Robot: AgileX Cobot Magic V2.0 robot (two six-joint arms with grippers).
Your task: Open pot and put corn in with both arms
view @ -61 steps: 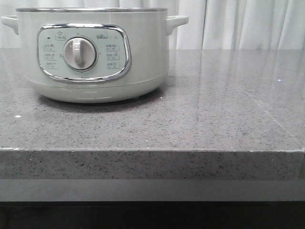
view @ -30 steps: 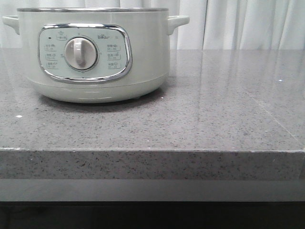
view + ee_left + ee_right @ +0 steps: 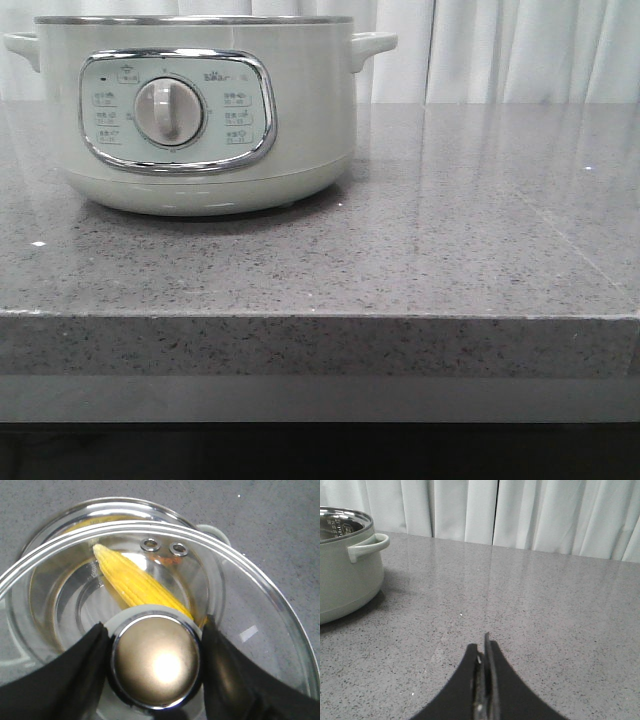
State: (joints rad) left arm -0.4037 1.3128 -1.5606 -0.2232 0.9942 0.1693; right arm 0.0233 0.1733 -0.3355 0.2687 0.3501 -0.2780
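Overhead, left tool [image 3: 155, 667] clamps the lid knob [image 3: 156, 662]; right tool [image 3: 484, 680] closed.

light even, soft — glare on lid knob [image 3: 155, 661] | countertop [image 3: 420, 250] glossy | near fingers [image 3: 60, 680] blurred

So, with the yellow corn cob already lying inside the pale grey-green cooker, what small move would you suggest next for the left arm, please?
Probably lower the clear glass lid straight down onto the pale grey-green cooker. The left gripper grips the lid's round metal knob above the opening, the yellow corn cob lies inside, and the right gripper is shut, empty and clear.
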